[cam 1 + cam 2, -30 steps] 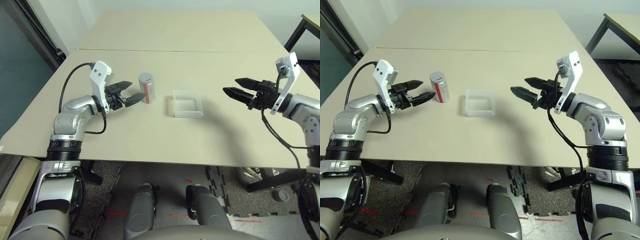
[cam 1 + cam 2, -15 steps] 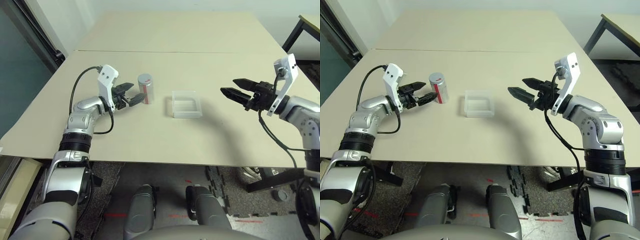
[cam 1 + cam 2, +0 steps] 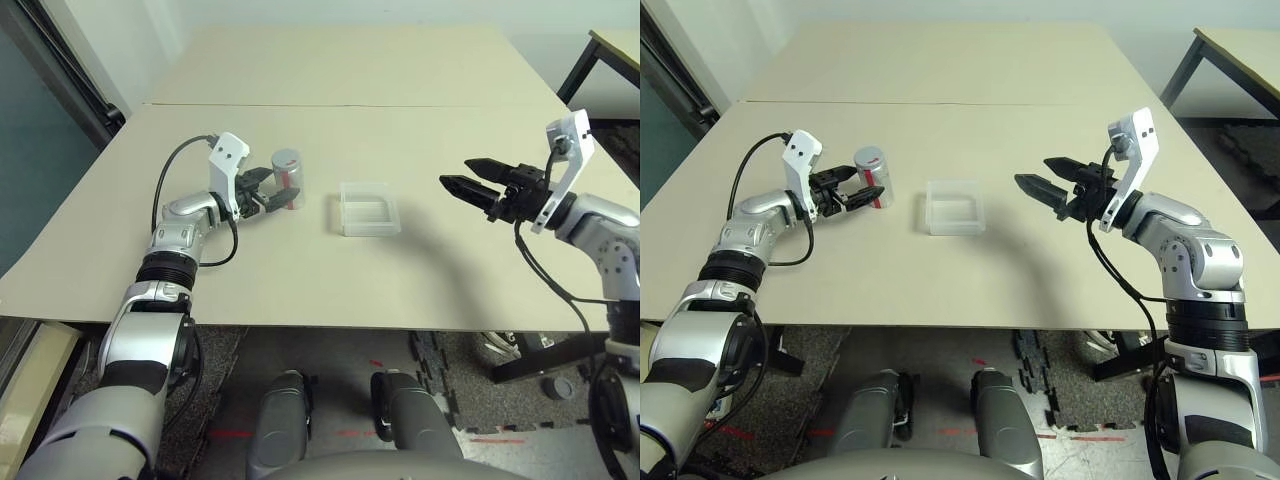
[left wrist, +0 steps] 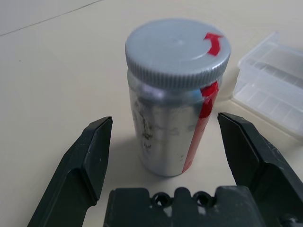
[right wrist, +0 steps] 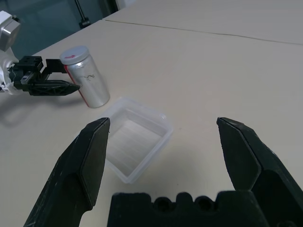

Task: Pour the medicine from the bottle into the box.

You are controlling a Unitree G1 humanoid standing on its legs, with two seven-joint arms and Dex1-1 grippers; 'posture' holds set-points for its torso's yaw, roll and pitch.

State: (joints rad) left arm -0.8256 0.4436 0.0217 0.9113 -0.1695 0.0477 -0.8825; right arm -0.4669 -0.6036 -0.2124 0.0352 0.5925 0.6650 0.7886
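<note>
Left gripper (image 4: 164,116) has neared capped bottle (image 4: 163,120) near clear box (image 3: 371,229); it and right gripper (image 5: 164,119) gape wide, empty.

Silver bottle (image 4: 163,127), red vertical stripe, grey cap (image 4: 175,49).

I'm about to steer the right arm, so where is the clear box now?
In the left eye view, the box sits on the table, right of the bottle and left of the right tool.
</note>
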